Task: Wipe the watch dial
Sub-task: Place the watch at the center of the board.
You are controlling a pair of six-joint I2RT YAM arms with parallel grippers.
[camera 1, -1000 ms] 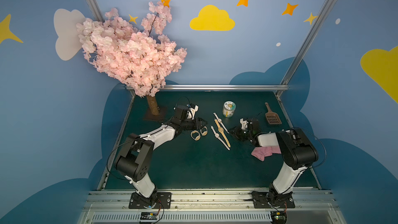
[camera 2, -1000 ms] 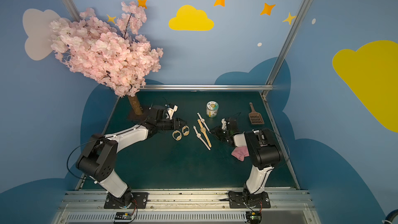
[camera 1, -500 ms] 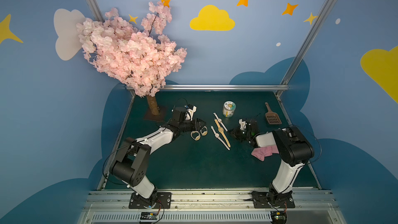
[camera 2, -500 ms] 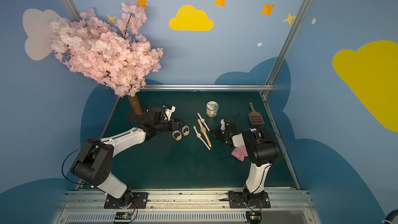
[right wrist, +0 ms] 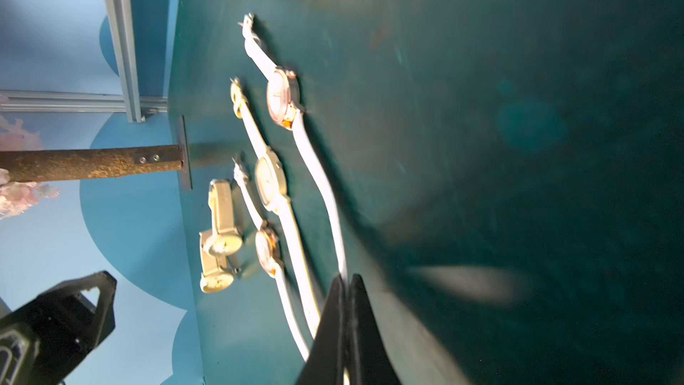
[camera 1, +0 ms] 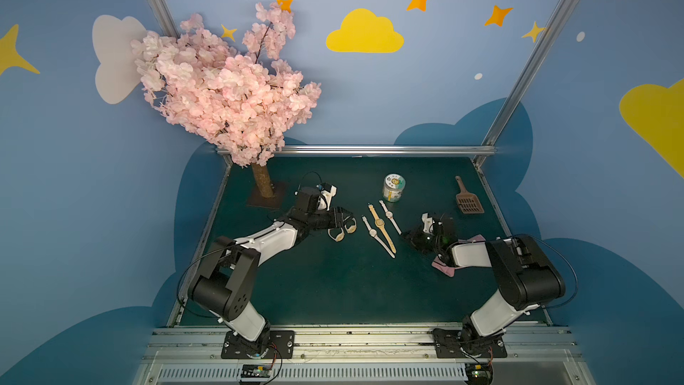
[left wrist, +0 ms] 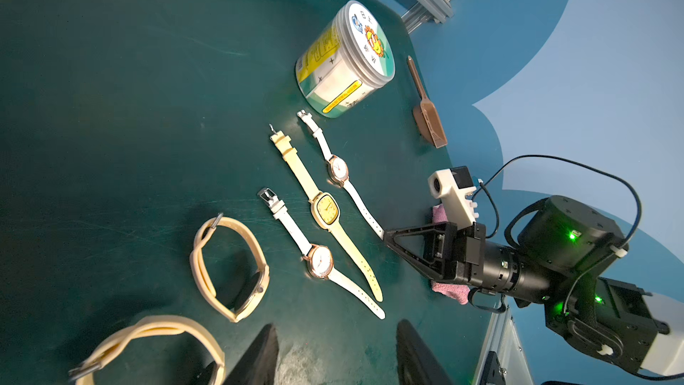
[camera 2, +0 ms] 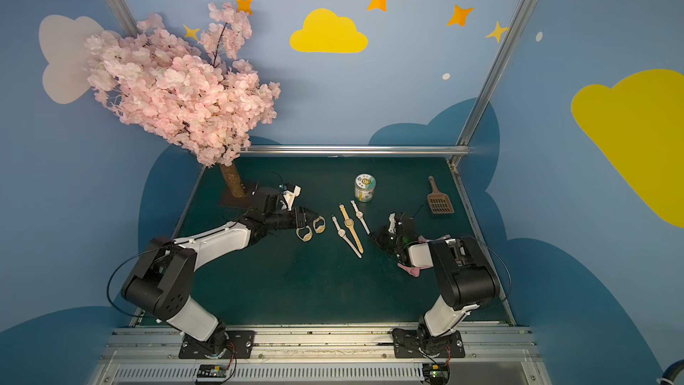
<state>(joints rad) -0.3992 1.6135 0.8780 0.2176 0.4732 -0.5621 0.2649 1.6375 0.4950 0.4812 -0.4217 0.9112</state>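
Three watches lie flat side by side mid-table: a white-strapped one [camera 1: 387,213], a yellow square-dial one [camera 1: 379,222] and another white one [camera 1: 372,232]. Two beige buckled watches [camera 1: 336,234] stand looped to their left. My right gripper [right wrist: 344,279] is low on the mat, shut on the near strap end of the rightmost white watch [right wrist: 281,100]; its tip [left wrist: 386,233] meets that strap. The pink cloth [camera 1: 444,268] lies under the right arm, held by nothing. My left gripper [left wrist: 337,327] hovers open by the looped watches [left wrist: 237,268], with nothing between its fingers.
A labelled jar [camera 1: 393,187] stands behind the watches. A brown scoop [camera 1: 468,203] lies at the back right. A pink blossom tree [camera 1: 225,94] on a base plate fills the back left corner. Aluminium rails edge the green mat [camera 1: 333,283].
My right gripper's jaws have closed on the white watch's strap end. The left arm's elbow has shifted slightly; its gripper stays open in the same spot.
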